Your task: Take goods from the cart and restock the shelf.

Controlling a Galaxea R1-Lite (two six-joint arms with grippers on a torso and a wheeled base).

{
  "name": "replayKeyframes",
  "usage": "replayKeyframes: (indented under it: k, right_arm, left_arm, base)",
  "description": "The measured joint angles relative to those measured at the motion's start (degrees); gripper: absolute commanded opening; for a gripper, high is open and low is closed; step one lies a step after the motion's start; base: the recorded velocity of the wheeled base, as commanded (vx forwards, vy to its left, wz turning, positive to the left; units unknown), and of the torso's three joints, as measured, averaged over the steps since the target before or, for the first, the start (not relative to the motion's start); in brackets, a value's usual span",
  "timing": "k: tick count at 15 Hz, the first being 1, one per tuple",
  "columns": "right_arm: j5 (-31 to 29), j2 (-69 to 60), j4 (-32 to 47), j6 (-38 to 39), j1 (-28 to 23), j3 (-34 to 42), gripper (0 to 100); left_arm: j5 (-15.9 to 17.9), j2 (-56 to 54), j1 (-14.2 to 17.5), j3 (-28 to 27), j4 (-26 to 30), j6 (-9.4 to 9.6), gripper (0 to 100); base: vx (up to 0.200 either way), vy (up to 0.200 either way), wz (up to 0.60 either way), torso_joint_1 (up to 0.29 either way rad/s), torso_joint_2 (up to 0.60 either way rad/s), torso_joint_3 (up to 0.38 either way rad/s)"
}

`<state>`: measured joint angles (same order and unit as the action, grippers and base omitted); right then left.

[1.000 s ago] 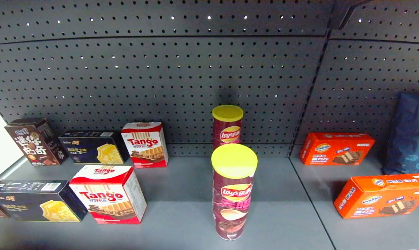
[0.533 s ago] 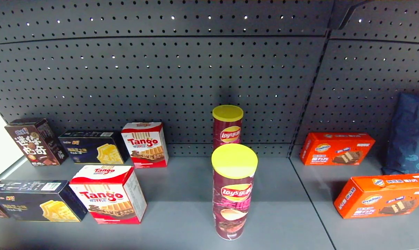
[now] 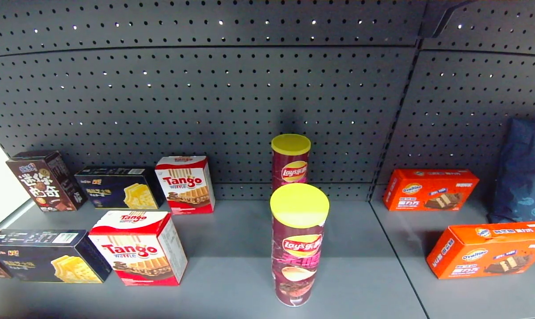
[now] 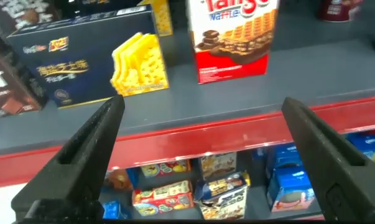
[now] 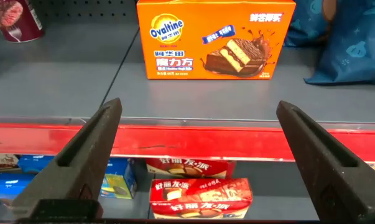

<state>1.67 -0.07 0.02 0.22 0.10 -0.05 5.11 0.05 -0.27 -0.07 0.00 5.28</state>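
Shelf (image 3: 232, 248) – grey metal deck, perforated back panel (image 3: 205, 110), red front edge (image 4: 193, 140).

Centre: front chip can (image 3: 298, 248), upright, yellow lid; rear chip can (image 3: 290, 164) directly behind it, upright, against the back panel.

Robot's left: front wafer box (image 3: 138, 248), red and white, with front dark blue box (image 3: 45, 256) just beside it; behind them rear wafer box (image 3: 185, 184), rear dark blue box (image 3: 116, 187) and brown box (image 3: 45, 180), in a row along the back.

Robot's right, past the deck seam: front orange box (image 3: 489, 250), rear orange box (image 3: 429, 189), blue bag (image 3: 522, 173) at the far side.

Lower shelf goods (image 5: 199, 193) – assorted boxes under the red edge.

Left end effector (image 4: 203, 106): fingers spread wide, gripping nothing, level with the red edge, facing the front wafer box.

Right end effector (image 5: 198, 104): fingers spread wide, gripping nothing, level with the red edge, facing the front orange box.
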Motion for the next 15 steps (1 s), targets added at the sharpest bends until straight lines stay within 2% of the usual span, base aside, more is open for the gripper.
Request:
replayKeyframes:
  k: [1, 2, 3, 4, 5, 7, 15]
  right_arm:
    - [0.0, 0.0, 0.0, 0.0, 0.0, 0.0, 100]
    - [0.0, 0.0, 0.0, 0.0, 0.0, 0.0, 100]
    - [0.0, 0.0, 0.0, 0.0, 0.0, 0.0, 100]
    - [0.0, 0.0, 0.0, 0.0, 0.0, 0.0, 100]
    - [0.0, 0.0, 0.0, 0.0, 0.0, 0.0, 100]
    - [0.0, 0.0, 0.0, 0.0, 0.0, 0.0, 100]
    - [0.0, 0.0, 0.0, 0.1, 0.0, 0.0, 100]
  left_arm:
    - [-1.1, 0.0, 0.0, 0.0, 0.0, -0.35, 100]
    - [-4.8, 0.0, 0.0, 0.0, 0.0, -1.49, 100]
    - [-6.5, 0.0, 0.0, 0.0, -0.1, -2.72, 100]
    - [-6.6, 0.0, 0.0, 0.1, -0.1, -2.33, 100]
    - [-5.9, 0.0, 0.0, 0.1, -0.1, -1.89, 100]
    - [1.3, 0.0, 0.0, 0.1, 0.0, -1.34, 100]
    - [1.2, 0.0, -0.1, 0.0, 0.0, -1.95, 100]
  base:
    - [0.0, 0.0, 0.0, 0.0, 0.0, 0.0]
    - [0.0, 0.0, 0.0, 0.0, 0.0, 0.0]
    - [0.0, 0.0, 0.0, 0.0, 0.0, 0.0]
    - [0.0, 0.0, 0.0, 0.0, 0.0, 0.0]
    - [0.0, 0.0, 0.0, 0.0, 0.0, 0.0]
    - [0.0, 0.0, 0.0, 0.0, 0.0, 0.0]
    - [0.0, 0.0, 0.0, 0.0, 0.0, 0.0]
